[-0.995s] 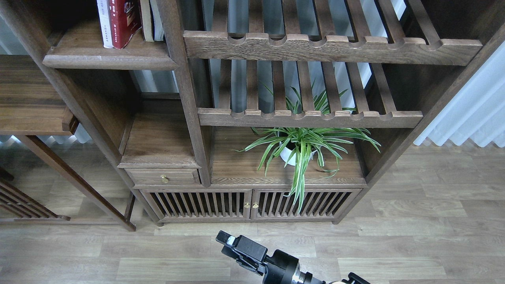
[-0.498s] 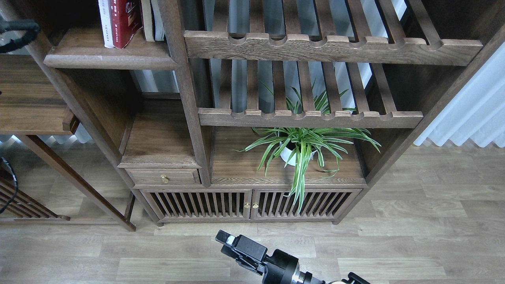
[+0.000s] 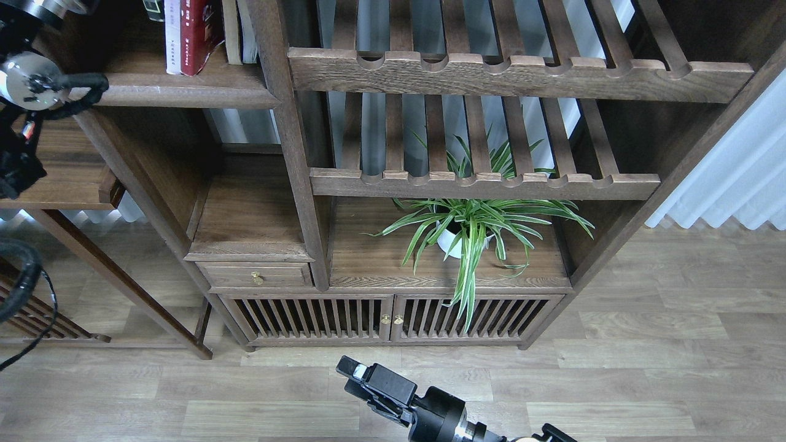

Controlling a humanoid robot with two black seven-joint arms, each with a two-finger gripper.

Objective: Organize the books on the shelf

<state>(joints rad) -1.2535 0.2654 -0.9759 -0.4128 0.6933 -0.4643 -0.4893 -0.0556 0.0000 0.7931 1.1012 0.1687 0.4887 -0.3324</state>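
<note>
The books [image 3: 190,34] stand upright at the top left on the shelf [image 3: 178,95], a solid dark-brown plank with a thick rounded front lip: a white spine, a red cover beside it, paler ones to the right. The left arm [image 3: 37,80], metal joints wrapped in black cable, reaches up past the shelf's left end; its fingers are out of view. The right gripper [image 3: 359,377], a blocky black part, hangs low over the pale plank floor [image 3: 645,368], well below the books; whether its fingers are wide or narrow I cannot tell.

Books [image 3: 190,34] upright on shelf [image 3: 178,95]
</note>
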